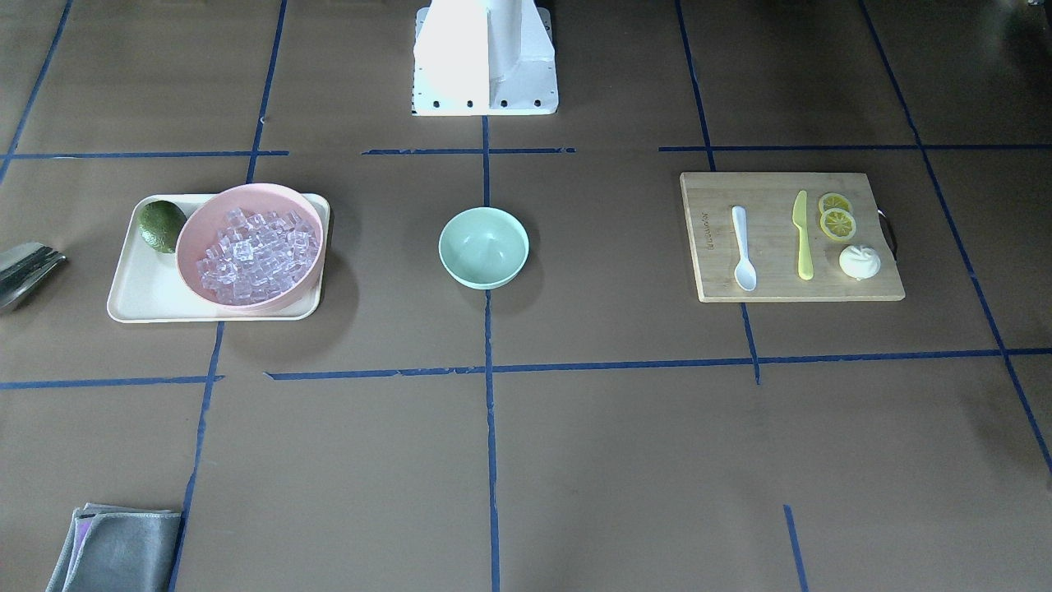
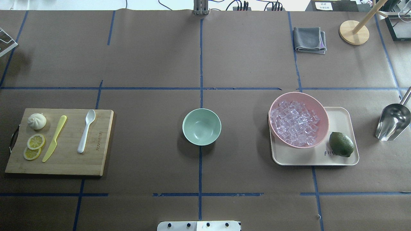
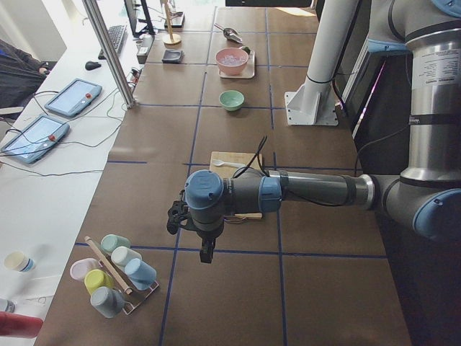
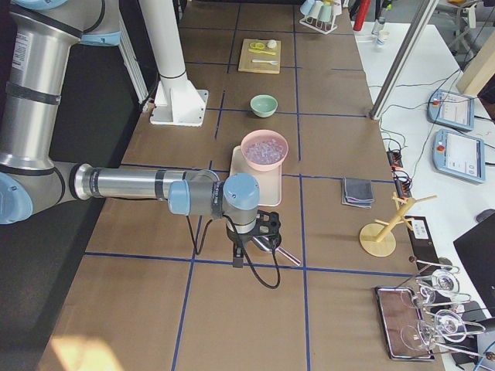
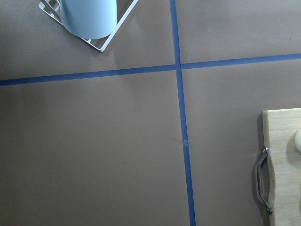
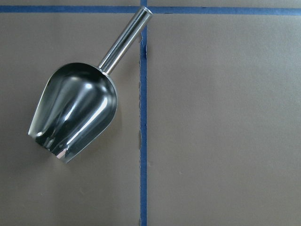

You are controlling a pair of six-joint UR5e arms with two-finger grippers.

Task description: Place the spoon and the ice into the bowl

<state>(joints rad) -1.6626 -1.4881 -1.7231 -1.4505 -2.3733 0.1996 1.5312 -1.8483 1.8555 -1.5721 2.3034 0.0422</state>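
The white spoon (image 2: 86,131) (image 1: 743,247) lies on a wooden cutting board (image 2: 64,163) at my left. The mint-green bowl (image 2: 201,126) (image 1: 483,247) stands empty at the table's middle. Ice cubes (image 2: 293,123) (image 1: 255,255) fill a pink bowl (image 2: 323,111) at my right. My left gripper (image 3: 175,216) hangs over the table past the board's outer end. My right gripper (image 4: 269,226) hangs over a metal scoop (image 6: 75,113). Both show only in the side views, so I cannot tell if they are open or shut.
A yellow-green knife (image 2: 54,138), lemon slices (image 2: 35,141) and a bun (image 2: 37,121) share the board. A lime (image 2: 341,144) sits on the cream tray (image 2: 340,160). The scoop also shows in the overhead view (image 2: 392,122). Grey cloth (image 2: 309,39) and wooden stand (image 2: 354,32) lie far right; a cup rack (image 3: 115,274) stands far left.
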